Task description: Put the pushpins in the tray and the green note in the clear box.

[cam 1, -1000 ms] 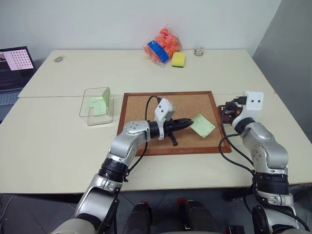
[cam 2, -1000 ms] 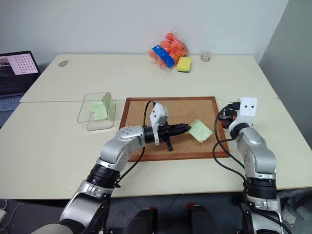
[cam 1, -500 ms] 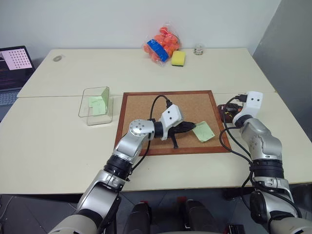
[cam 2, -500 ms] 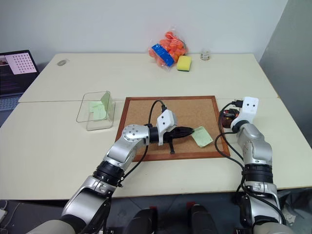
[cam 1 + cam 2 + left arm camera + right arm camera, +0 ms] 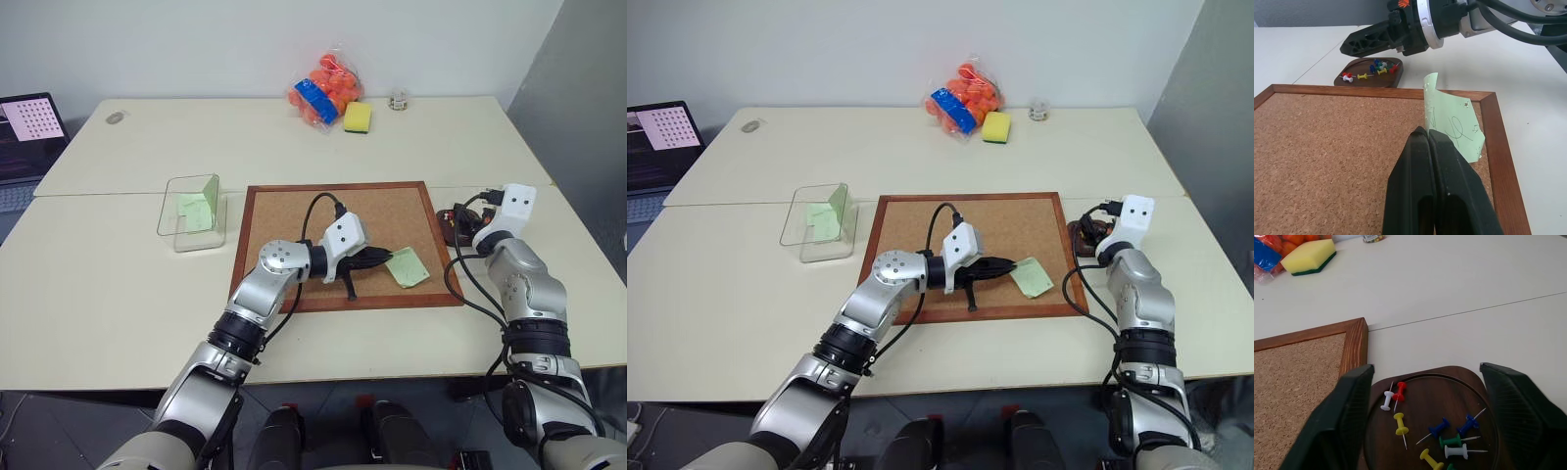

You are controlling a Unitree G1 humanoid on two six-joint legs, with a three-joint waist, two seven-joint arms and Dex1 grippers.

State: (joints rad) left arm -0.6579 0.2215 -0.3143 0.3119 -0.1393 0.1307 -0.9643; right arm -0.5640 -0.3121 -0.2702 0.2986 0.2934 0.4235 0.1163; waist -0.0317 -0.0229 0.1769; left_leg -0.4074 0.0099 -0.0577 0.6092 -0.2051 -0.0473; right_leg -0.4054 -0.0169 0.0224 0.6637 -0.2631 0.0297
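My left gripper is shut on one edge of the green note, which curls up from its fingertips over the right part of the corkboard. The note bears a faint pen scribble. My right gripper hangs open just above the tray, a dark brown dish right of the board. Several pushpins lie in the dish, red, white, yellow, blue and green. The clear box stands left of the board with a pale green paper leaning inside.
At the back of the table lie a bag of orange balls, a yellow sponge and a small jar. A laptop sits at the far left. The seam between the two tables runs close behind the tray.
My left wrist has rolled and the note has tilted and sunk a little toward the board. My right hand has edged forward over the tray.
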